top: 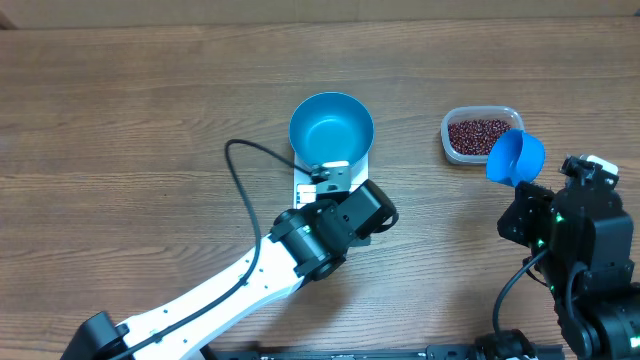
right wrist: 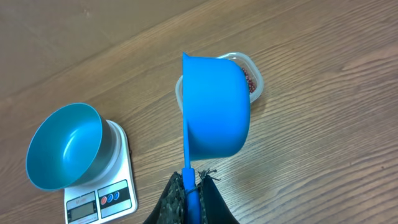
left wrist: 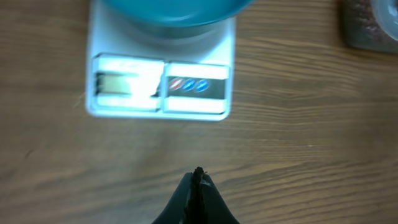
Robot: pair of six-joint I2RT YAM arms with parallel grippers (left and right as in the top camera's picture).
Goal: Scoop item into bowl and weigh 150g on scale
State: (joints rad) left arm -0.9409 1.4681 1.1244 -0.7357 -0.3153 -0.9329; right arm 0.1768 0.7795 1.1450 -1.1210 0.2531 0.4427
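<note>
The table (top: pixel 120 120) is matt wood with visible grain. The bowl (top: pixel 331 128) looks smooth, with a soft sheen inside. The scale (left wrist: pixel 160 87) is white plastic with a glossy button panel. The scoop (right wrist: pixel 214 106) is smooth blue plastic, and the tub (top: pixel 445 135) is clear plastic holding dull beans (top: pixel 478 134).

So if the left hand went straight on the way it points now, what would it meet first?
Probably the scale, at its near edge, with the bowl on it just beyond. The left hand, shut and empty, aims at that edge; it is above the table, but how far is unclear, so it might touch the table first.
</note>
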